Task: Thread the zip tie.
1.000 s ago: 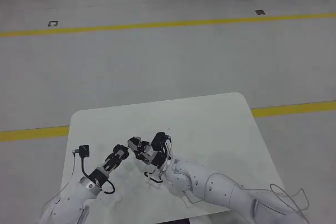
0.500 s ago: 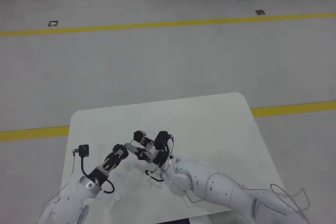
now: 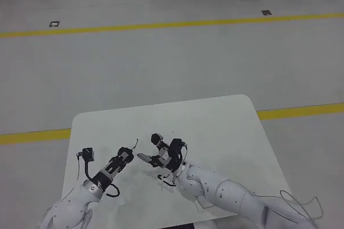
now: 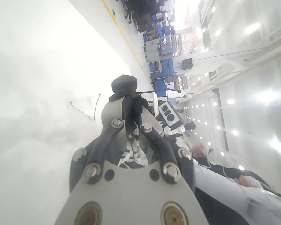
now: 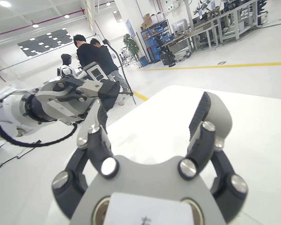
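Yellow floor lines run past a white tabletop (image 3: 218,120) with rounded corners, and both arms meet over it, about midway between the robot's edge and the far edge and left of the middle. The left tool (image 3: 126,153) is pinched together on the zip tie (image 3: 135,143), a thin dark strip poking out past the fingertips. From above only a short sliver of it can be made out, but the right wrist view shows it curving well beyond the grip. The right tool (image 3: 150,147) sits just beside the left one, jaws spread wide with nothing between them, clear of the tie. Two faint thin strands (image 4: 80,111) lie on the tabletop beyond the left tool, and the haze makes them hard to identify.
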You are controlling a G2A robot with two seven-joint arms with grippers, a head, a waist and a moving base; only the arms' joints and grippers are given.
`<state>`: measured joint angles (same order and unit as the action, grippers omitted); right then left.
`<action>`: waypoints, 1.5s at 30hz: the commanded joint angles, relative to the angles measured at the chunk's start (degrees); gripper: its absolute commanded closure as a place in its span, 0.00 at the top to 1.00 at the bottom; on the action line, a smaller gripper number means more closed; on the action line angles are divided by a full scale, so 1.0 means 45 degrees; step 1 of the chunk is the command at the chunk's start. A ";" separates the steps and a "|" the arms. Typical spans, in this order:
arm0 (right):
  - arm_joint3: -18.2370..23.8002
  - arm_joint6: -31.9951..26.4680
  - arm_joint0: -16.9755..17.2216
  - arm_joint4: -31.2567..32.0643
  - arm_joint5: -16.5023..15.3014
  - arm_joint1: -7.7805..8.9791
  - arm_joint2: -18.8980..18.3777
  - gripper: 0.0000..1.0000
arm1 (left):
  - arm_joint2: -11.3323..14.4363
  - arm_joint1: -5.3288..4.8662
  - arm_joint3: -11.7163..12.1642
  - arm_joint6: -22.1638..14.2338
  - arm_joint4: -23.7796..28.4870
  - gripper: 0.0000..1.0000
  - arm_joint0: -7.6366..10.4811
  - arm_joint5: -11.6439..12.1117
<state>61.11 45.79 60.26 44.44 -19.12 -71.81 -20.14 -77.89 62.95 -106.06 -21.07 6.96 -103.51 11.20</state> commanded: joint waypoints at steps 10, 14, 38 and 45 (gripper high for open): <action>-0.0136 0.0764 0.0548 0.1566 0.1694 -0.0016 -0.0606 1.00 | 0.0068 -0.0018 -0.0293 -0.1387 0.2295 0.00 0.0129 -0.1237; -0.0136 0.0764 0.0548 0.1566 0.1694 -0.0016 -0.0606 1.00 | 0.0068 -0.0018 -0.0293 -0.1387 0.2295 0.00 0.0129 -0.1237; -0.0640 0.4766 0.1449 0.5407 0.3041 0.0117 -0.2002 1.00 | 0.0223 0.0138 -0.0263 -0.1973 0.8224 0.00 0.0589 -0.3153; -0.0150 0.4224 0.1421 0.5712 0.3097 0.0127 -0.2353 1.00 | 0.0482 0.0182 -0.0143 -0.1936 0.8700 0.00 0.0731 -0.3293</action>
<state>59.88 65.10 66.75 69.80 -5.07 -71.25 -30.21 -76.01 63.72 -106.89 -29.61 45.25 -100.33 -3.53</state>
